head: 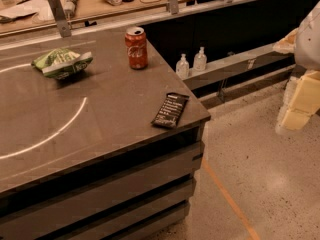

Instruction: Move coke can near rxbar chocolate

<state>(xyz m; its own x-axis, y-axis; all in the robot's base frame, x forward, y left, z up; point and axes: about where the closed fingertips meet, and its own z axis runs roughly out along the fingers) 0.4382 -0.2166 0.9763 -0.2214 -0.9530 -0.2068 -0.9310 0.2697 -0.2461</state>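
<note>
The coke can (136, 47) is red with a white script logo and a silver top. It stands upright near the far right edge of the dark table (75, 129). The rxbar chocolate (170, 110) is a flat black bar with white text, lying near the table's front right corner, about a can's length and a half nearer than the can. My gripper (299, 104) shows as pale blocky parts at the right edge of the camera view, over the floor, well to the right of the table and apart from both things.
A green-and-white snack bag (62, 62) lies at the table's back left. Two small clear pump bottles (191, 64) stand on a low ledge right of the table. A cluttered wooden counter (90, 1) runs behind. An orange line crosses the speckled floor (250, 174).
</note>
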